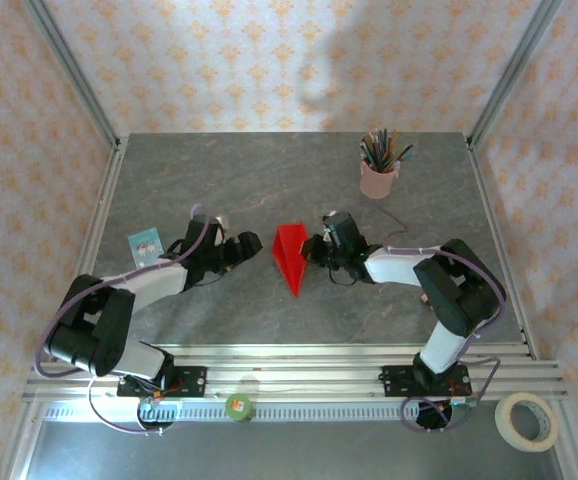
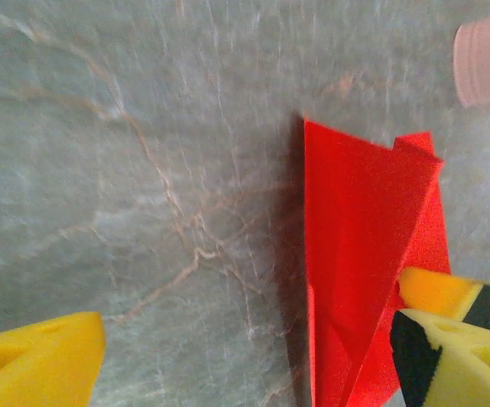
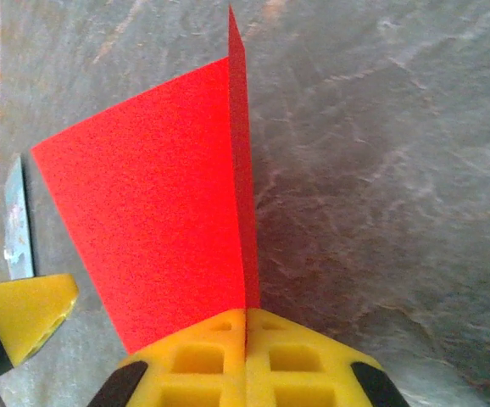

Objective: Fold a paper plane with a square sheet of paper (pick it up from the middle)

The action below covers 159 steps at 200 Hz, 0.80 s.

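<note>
The square sheet of paper is now folded into a pointed red dart, the paper plane [image 1: 290,256], standing on edge at the table's middle with its tip toward the near edge. My right gripper [image 1: 310,250] is shut on its right edge from the right; in the right wrist view the yellow pads [image 3: 219,356] meet on the red fold [image 3: 160,220]. My left gripper [image 1: 252,243] stands open just left of the plane. In the left wrist view its yellow fingers [image 2: 37,365] are wide apart, with the plane [image 2: 355,254] near the right one.
A pink pencil cup [image 1: 379,178] stands at the back right, its edge also in the left wrist view [image 2: 487,59]. A small card [image 1: 145,243] lies just behind the left forearm. A tape roll [image 1: 527,420] sits off the table's near right corner.
</note>
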Tool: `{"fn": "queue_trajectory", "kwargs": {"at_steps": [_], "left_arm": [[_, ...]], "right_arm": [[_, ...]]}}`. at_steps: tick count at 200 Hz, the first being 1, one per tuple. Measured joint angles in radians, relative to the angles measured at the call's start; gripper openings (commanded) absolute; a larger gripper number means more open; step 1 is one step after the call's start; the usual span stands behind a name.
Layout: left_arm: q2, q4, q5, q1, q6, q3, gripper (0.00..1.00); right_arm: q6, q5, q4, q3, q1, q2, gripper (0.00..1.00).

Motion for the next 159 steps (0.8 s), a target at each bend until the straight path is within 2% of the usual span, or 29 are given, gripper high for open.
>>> {"fn": "queue_trajectory", "kwargs": {"at_steps": [37, 79, 125, 159], "left_arm": [[0.098, 0.015, 0.011, -0.074, -0.01, 0.045, 0.81], [0.185, 0.022, 0.026, -0.128, -0.009, 0.119, 0.66], [0.25, 0.023, 0.042, -0.136, -0.006, 0.175, 0.42], [0.276, 0.024, 0.048, -0.145, -0.007, 0.188, 0.31]], "right_arm": [[0.0, -0.001, 0.022, -0.03, -0.017, 0.0, 0.0], [0.0, -0.001, 0.03, -0.035, -0.017, 0.008, 0.0], [0.0, -0.002, 0.031, -0.035, -0.017, 0.023, 0.0], [0.0, -0.001, 0.032, -0.035, -0.017, 0.025, 0.0]]}}
